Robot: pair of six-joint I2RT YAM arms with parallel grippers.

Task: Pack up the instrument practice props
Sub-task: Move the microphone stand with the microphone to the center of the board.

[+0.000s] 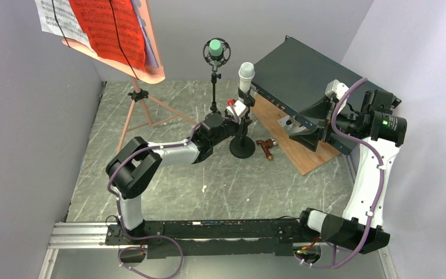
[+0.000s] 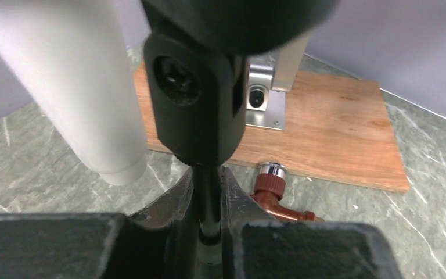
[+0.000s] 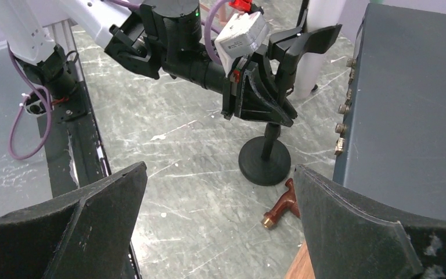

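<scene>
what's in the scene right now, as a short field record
left gripper: closed around the stem of the stand, below the white mic
right gripper: open, empty, beside the box
white mic: held in the stand's clip
green mic: on the second stand, farther back
tripod: standing far left, pages on it
board: flat, partly under the box

The right gripper (image 3: 220, 232) holds its fingers wide apart above the grey counter (image 3: 191, 197). The left gripper (image 3: 280, 81) clasps the stem of a black microphone mount (image 3: 264, 165). A small brown tool (image 3: 280, 208) lies just right of its round base, near the dark green box (image 3: 406, 104).
</scene>
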